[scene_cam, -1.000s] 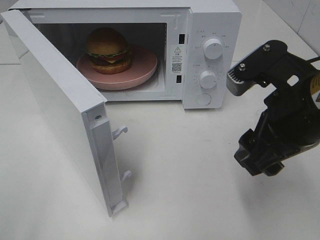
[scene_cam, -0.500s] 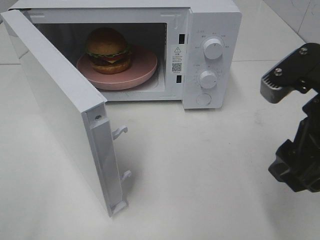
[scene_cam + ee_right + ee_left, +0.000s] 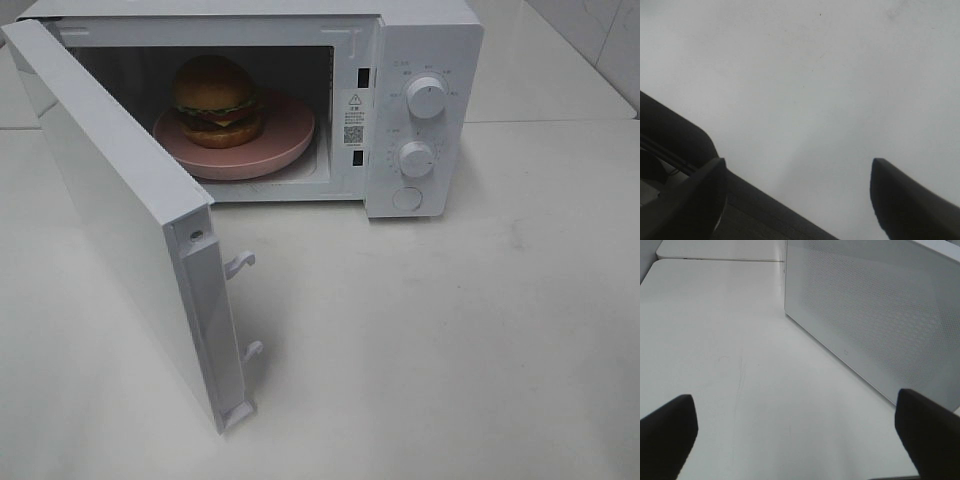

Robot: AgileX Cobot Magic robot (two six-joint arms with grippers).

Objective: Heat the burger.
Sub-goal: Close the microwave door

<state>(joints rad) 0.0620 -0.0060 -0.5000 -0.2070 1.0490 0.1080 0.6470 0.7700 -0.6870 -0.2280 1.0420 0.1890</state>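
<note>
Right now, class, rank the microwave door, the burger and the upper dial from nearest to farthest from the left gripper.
1. microwave door: its outer face is just ahead of the left gripper.
2. burger: inside, behind the door.
3. upper dial: far right side, beyond the burger.

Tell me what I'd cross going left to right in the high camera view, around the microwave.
Open microwave door → burger → warning sticker → control panel. The pink plate spans under the burger, so it is left out.
</note>
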